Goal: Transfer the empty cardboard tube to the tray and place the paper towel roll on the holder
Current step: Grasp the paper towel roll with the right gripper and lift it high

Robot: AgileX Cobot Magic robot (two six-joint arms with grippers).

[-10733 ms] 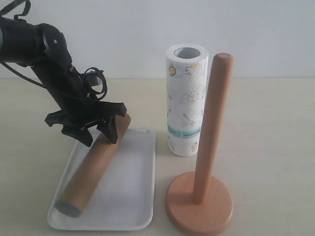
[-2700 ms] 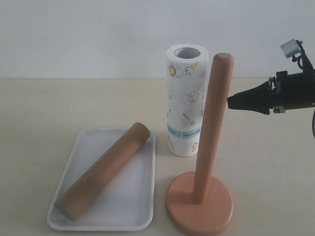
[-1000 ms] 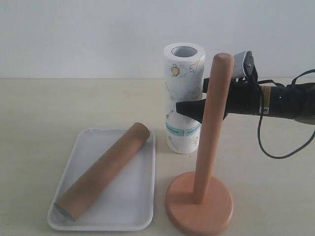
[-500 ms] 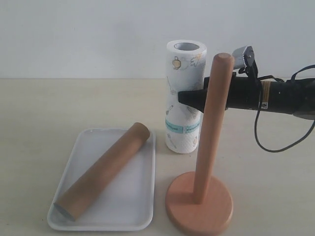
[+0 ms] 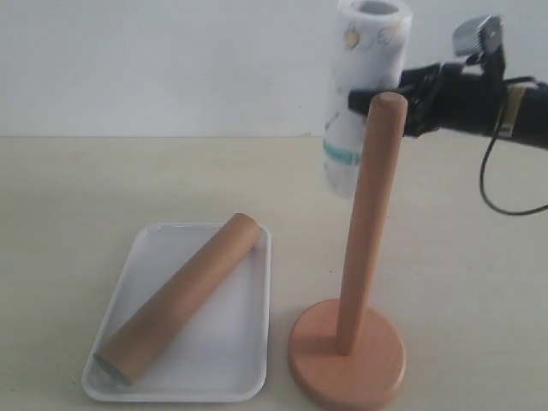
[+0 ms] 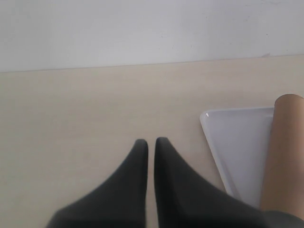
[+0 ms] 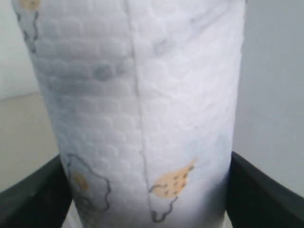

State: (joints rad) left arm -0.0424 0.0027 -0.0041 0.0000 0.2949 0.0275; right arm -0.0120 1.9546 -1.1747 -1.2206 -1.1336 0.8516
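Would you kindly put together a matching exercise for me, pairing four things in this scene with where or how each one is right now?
Column one:
1. empty cardboard tube
2. paper towel roll
3. holder
4. left gripper

Column two:
A. shut, holding nothing
B. lying slantwise in the tray
C. held up in the air by the right gripper
D. standing on the table, post bare

Pairs: 1-B; 2-C; 3-D; 4-A

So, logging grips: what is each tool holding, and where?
Right tool grips the roll by its sides, around mid-height; left tool, shut, holds nothing.
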